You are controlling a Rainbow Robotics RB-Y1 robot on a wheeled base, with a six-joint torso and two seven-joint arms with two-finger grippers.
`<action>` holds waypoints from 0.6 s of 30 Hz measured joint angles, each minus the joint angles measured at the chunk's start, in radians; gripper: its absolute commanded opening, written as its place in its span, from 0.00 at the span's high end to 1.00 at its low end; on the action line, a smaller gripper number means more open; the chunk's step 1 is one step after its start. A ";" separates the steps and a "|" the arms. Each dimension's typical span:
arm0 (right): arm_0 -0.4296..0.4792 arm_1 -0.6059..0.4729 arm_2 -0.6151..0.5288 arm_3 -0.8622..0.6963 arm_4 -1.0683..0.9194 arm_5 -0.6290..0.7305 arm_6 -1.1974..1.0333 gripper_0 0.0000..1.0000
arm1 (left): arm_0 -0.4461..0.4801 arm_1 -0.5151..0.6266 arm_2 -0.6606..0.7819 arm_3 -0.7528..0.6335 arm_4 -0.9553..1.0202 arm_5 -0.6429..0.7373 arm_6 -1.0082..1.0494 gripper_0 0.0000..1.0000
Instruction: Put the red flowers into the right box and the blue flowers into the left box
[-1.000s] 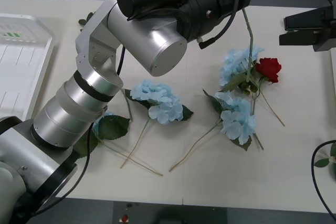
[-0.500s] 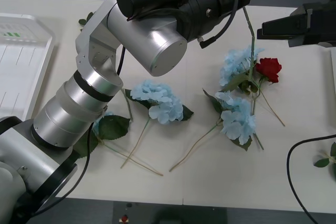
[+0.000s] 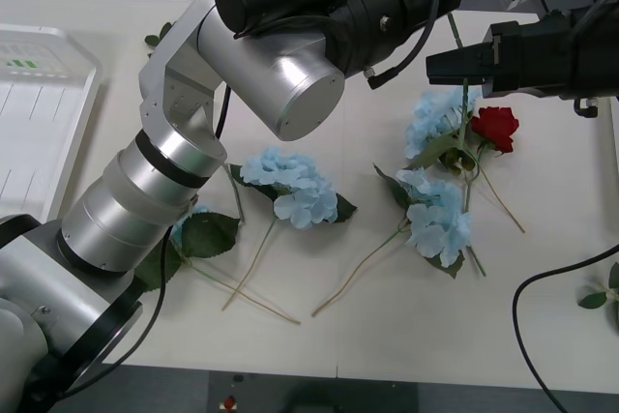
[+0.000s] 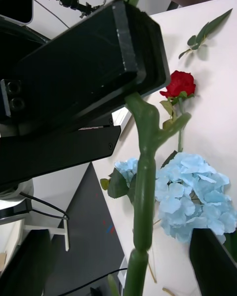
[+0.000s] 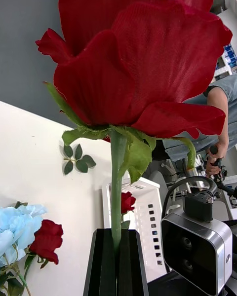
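Observation:
My left gripper [image 5: 117, 264] is shut on the stem of a red flower [image 5: 138, 54], a rose held high over the table's far side. Its green stem [image 3: 460, 94] hangs down from there. My right gripper [image 4: 123, 259] has come in from the right and is open, one black finger on each side of that stem [image 4: 143, 177]. Another red rose [image 3: 495, 128] lies on the table beside three blue flowers [image 3: 440, 113] [image 3: 437, 221] [image 3: 290, 186]. The left box [image 3: 39, 113] sits at the far left. A rose head [image 5: 127, 202] rests in the white right box [image 5: 148, 237].
My left arm [image 3: 184, 142] crosses the table's left half and covers part of a fourth blue flower [image 3: 189, 229]. Green leaf sprigs [image 4: 205, 32] [image 3: 155, 38] lie near the table's far side. A black cable [image 3: 527, 297] loops at the right front.
My right gripper has moved left from the right edge until its fingers straddle the hanging stem. The left arm and the flowers on the table have stayed put.

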 measured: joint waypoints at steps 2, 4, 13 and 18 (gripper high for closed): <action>0.000 0.002 0.003 0.000 0.000 -0.006 0.000 1.00 | 0.000 0.000 0.000 0.000 0.000 0.000 0.000 1.00; 0.000 0.002 0.002 0.000 0.000 -0.005 0.000 1.00 | 0.000 0.000 0.000 0.000 0.000 0.000 0.000 1.00; 0.000 0.002 0.002 0.000 0.001 -0.005 0.000 1.00 | 0.000 0.000 0.000 0.000 0.000 0.000 0.000 1.00; 0.000 0.002 0.000 0.000 0.003 -0.005 0.000 1.00 | 0.000 0.000 0.000 0.000 0.000 0.000 0.000 1.00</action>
